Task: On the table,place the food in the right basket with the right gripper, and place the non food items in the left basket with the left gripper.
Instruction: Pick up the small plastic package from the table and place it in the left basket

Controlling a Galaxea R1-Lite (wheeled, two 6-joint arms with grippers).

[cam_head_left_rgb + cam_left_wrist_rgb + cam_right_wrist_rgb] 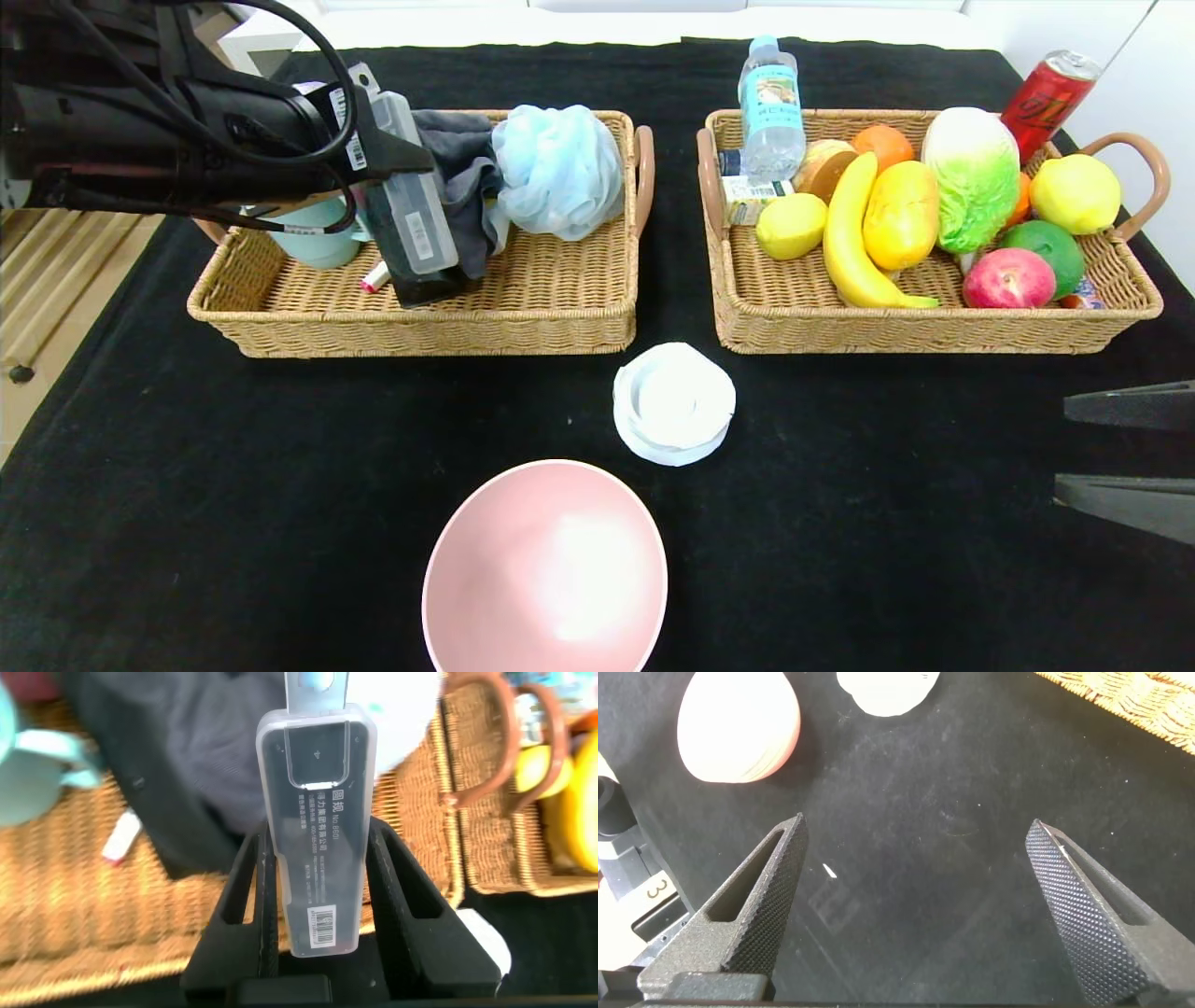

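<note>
A pink bowl (pixel 545 569) sat at the bottom centre of the frame on the counter (pixel 280 485), a white lid-like piece (pixel 673 401) just above it. At the right edge the right hand (pixel 1125 457) hovered with fingers spread apart. Higher up, the left basket (pixel 420 322) lay upper left; above it the left hand (pixel 318 901) was clamped on a clear plastic case (pixel 318 812). The right basket (pixel 934 327) held a lemon (pixel 791 226), an elongated yellow-orange fruit (pixel 901 215) and a water bottle (pixel 772 107).

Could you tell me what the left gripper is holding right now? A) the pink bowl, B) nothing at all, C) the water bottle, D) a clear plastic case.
D: the left gripper has its jaws closed on a clear plastic case over the left basket.
</note>
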